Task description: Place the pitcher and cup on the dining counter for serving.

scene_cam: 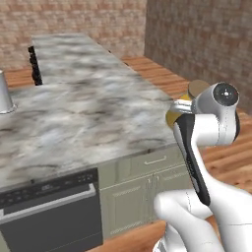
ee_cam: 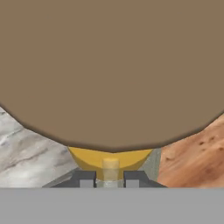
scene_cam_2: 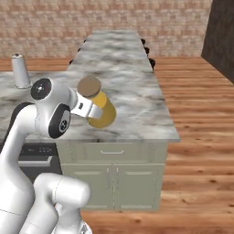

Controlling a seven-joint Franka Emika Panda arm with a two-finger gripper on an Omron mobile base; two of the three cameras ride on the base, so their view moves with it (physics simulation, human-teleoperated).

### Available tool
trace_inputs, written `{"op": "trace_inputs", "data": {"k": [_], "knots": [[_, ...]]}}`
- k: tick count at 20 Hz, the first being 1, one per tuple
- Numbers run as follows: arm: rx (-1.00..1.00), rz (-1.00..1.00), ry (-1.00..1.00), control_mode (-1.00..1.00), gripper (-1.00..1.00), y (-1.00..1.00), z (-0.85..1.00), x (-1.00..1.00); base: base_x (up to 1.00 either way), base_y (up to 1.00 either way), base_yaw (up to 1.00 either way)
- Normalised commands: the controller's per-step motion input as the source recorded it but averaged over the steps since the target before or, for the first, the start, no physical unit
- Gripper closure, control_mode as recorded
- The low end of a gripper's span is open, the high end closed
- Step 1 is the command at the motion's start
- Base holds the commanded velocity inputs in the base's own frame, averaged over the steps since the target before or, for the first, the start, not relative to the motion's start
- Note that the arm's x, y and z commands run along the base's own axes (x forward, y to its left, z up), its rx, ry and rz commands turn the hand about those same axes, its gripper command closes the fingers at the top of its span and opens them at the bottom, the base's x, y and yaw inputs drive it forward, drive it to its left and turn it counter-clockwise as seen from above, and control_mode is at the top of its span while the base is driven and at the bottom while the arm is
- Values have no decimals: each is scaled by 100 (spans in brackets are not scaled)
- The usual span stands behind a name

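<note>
Item: my gripper (ee_cam: 110,178). Jaws drawn close, clamped on a slim yellow part of the pitcher (scene_cam_2: 101,109) that runs between the two fingertips (ee_cam: 84,179). In the right base view the gripper (scene_cam_2: 87,106) meets the vessel from the side.

Item: pitcher. Yellow-orange body, tan top. Held directly ahead of my fingers, tilted, its tan top turned up and back toward my wrist; in the hand view that tan disc (ee_cam: 112,70) spreads across nearly everything above my fingertips, with a yellow band of the body just below it. In the left base view the pitcher (scene_cam: 173,117) shows partly behind my white wrist. It hangs off the surface, near the corner of the counter.

Item: marbled counter (scene_cam_2: 137,103). Grey-white top, below and beyond my gripper, with grey-green cabinet doors (scene_cam_2: 112,183) beneath and a dark appliance front (scene_cam: 49,211) further along. A longer slab (scene_cam: 74,56) runs away from me, black stools (scene_cam: 33,64) at its side.

Item: pale grey canister (scene_cam_2: 19,71). Upright on the marble, well apart from my gripper.

Item: room. Wooden plank floor (scene_cam_2: 201,137) to the far side of my gripper; brick walls (scene_cam: 197,34) behind.
</note>
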Motion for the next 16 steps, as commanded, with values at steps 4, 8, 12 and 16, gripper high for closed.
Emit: {"op": "trace_inputs", "data": {"k": [4, 8, 12, 16], "knots": [[0, 0, 0, 100, 100, 0, 0, 0, 0, -100, -1], [0, 0, 0, 100, 100, 0, 0, 0, 0, -100, -5], [0, 0, 0, 100, 100, 0, 0, 0, 0, -100, -4], [0, 0, 0, 100, 100, 0, 0, 0, 9, -100, -1]]}}
